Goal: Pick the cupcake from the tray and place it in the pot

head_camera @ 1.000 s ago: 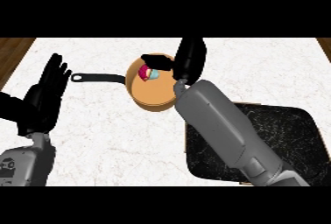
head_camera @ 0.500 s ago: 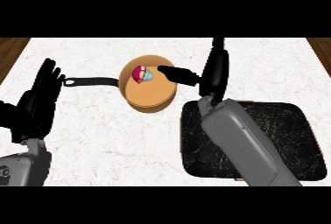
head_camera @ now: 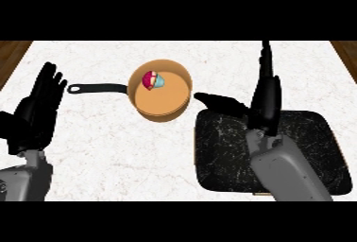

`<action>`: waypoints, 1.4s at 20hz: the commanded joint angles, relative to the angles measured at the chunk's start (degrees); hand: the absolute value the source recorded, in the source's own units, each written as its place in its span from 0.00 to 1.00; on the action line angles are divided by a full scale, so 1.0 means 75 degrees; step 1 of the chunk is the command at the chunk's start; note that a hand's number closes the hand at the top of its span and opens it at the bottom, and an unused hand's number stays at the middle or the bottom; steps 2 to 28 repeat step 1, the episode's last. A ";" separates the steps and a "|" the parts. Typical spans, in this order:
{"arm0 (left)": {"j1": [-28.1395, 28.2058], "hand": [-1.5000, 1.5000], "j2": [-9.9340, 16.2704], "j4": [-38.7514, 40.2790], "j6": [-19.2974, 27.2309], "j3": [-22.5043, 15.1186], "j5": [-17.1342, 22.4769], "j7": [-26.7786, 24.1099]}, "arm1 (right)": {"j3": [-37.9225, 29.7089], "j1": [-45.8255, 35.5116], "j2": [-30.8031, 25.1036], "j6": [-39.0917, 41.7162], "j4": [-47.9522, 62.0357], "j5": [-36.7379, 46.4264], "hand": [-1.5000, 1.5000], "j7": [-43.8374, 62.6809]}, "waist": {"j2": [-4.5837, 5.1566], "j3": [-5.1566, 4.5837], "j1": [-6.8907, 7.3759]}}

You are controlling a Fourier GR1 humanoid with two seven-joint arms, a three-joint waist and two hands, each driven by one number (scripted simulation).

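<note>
Nearest the lower edge of the head view, two grey forearms are seen rising onto a white marbled counter (head_camera: 140,156). The right forearm lies across a dark, speckled tray (head_camera: 314,142), which sits at the lower right of the counter with rounded corners and a raised rim; part of its right half is hidden by the arm.

At the left side, the left hand (head_camera: 35,111) is held open with its fingers straight and pointing away from the robot, resting near the counter's left edge. Nothing is held in it.

Further up, the right hand (head_camera: 261,101) is seen above the tray's far left corner. Its fingers are extended straight, pointing toward the far edge of the counter, and its thumb is spread out to the left toward the pot (almost no gap of bare counter separates thumb tip and pot rim). No object is gripped by it; the hand is open.

Beyond the tray and to its left, a tan pot (head_camera: 164,97) with a round rim stands on the counter, well apart from the left hand. A black handle (head_camera: 97,88) runs from the pot's left side toward the left hand, its tip ending just short of the fingers.

Inside the pot, against the far left part of its wall, the cupcake (head_camera: 152,80) is lying, showing a dark red top and a pale blue wrapper. It is touched by neither hand.

At the far corners, strips of brown wooden floor (head_camera: 14,49) are visible past the counter's edges.
</note>
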 commanded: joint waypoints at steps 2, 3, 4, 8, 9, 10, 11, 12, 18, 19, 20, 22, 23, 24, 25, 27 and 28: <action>0.0599 0.50 -0.0041 -0.0564 -0.0169 0.0047 0.0058 -0.0026 | -0.0280 0.0144 0.0211 0.0474 -0.0412 0.0401 0.00 0.0357 | 0.0003 -0.0001 0.0046; 0.0599 0.50 -0.0041 -0.0564 -0.0169 0.0047 0.0058 -0.0026 | -0.0280 0.0144 0.0211 0.0474 -0.0412 0.0401 0.00 0.0357 | 0.0003 -0.0001 0.0046; 0.0599 0.50 -0.0041 -0.0564 -0.0169 0.0047 0.0058 -0.0026 | -0.0280 0.0144 0.0211 0.0474 -0.0412 0.0401 0.00 0.0357 | 0.0003 -0.0001 0.0046; 0.0599 0.50 -0.0041 -0.0564 -0.0169 0.0047 0.0058 -0.0026 | -0.0280 0.0144 0.0211 0.0474 -0.0412 0.0401 0.00 0.0357 | 0.0003 -0.0001 0.0046; 0.0599 0.50 -0.0041 -0.0564 -0.0169 0.0047 0.0058 -0.0026 | -0.0280 0.0144 0.0211 0.0474 -0.0412 0.0401 0.00 0.0357 | 0.0003 -0.0001 0.0046; 0.0599 0.50 -0.0041 -0.0564 -0.0169 0.0047 0.0058 -0.0026 | -0.0280 0.0144 0.0211 0.0474 -0.0412 0.0401 0.00 0.0357 | 0.0003 -0.0001 0.0046; 0.0599 0.50 -0.0041 -0.0564 -0.0169 0.0047 0.0058 -0.0026 | -0.0280 0.0144 0.0211 0.0474 -0.0412 0.0401 0.00 0.0357 | 0.0003 -0.0001 0.0046; 0.0599 0.50 -0.0041 -0.0564 -0.0169 0.0047 0.0058 -0.0026 | -0.0280 0.0144 0.0211 0.0474 -0.0412 0.0401 0.00 0.0357 | 0.0003 -0.0001 0.0046; 0.0599 0.50 -0.0041 -0.0564 -0.0169 0.0047 0.0058 -0.0026 | -0.0280 0.0144 0.0211 0.0474 -0.0412 0.0401 0.00 0.0357 | 0.0003 -0.0001 0.0046; 0.0599 0.50 -0.0041 -0.0564 -0.0169 0.0047 0.0058 -0.0026 | -0.0280 0.0144 0.0211 0.0474 -0.0412 0.0401 0.00 0.0357 | 0.0003 -0.0001 0.0046; 0.0599 0.50 -0.0041 -0.0564 -0.0169 0.0047 0.0058 -0.0026 | -0.0280 0.0144 0.0211 0.0474 -0.0412 0.0401 0.00 0.0357 | 0.0003 -0.0001 0.0046; 0.0599 0.50 -0.0041 -0.0564 -0.0169 0.0047 0.0058 -0.0026 | -0.0280 0.0144 0.0211 0.0474 -0.0412 0.0401 0.00 0.0357 | 0.0003 -0.0001 0.0046; 0.0599 0.50 -0.0041 -0.0564 -0.0169 0.0047 0.0058 -0.0026 | -0.0280 0.0144 0.0211 0.0474 -0.0412 0.0401 0.00 0.0357 | 0.0003 -0.0001 0.0046; 0.0599 0.50 -0.0041 -0.0564 -0.0169 0.0047 0.0058 -0.0026 | -0.0280 0.0144 0.0211 0.0474 -0.0412 0.0401 0.00 0.0357 | 0.0003 -0.0001 0.0046; 0.0599 0.50 -0.0041 -0.0564 -0.0169 0.0047 0.0058 -0.0026 | -0.0280 0.0144 0.0211 0.0474 -0.0412 0.0401 0.00 0.0357 | 0.0003 -0.0001 0.0046; 0.0599 0.50 -0.0041 -0.0564 -0.0169 0.0047 0.0058 -0.0026 | -0.0280 0.0144 0.0211 0.0474 -0.0412 0.0401 0.00 0.0357 | 0.0003 -0.0001 0.0046; 0.0599 0.50 -0.0041 -0.0564 -0.0169 0.0047 0.0058 -0.0026 | -0.0280 0.0144 0.0211 0.0474 -0.0412 0.0401 0.00 0.0357 | 0.0003 -0.0001 0.0046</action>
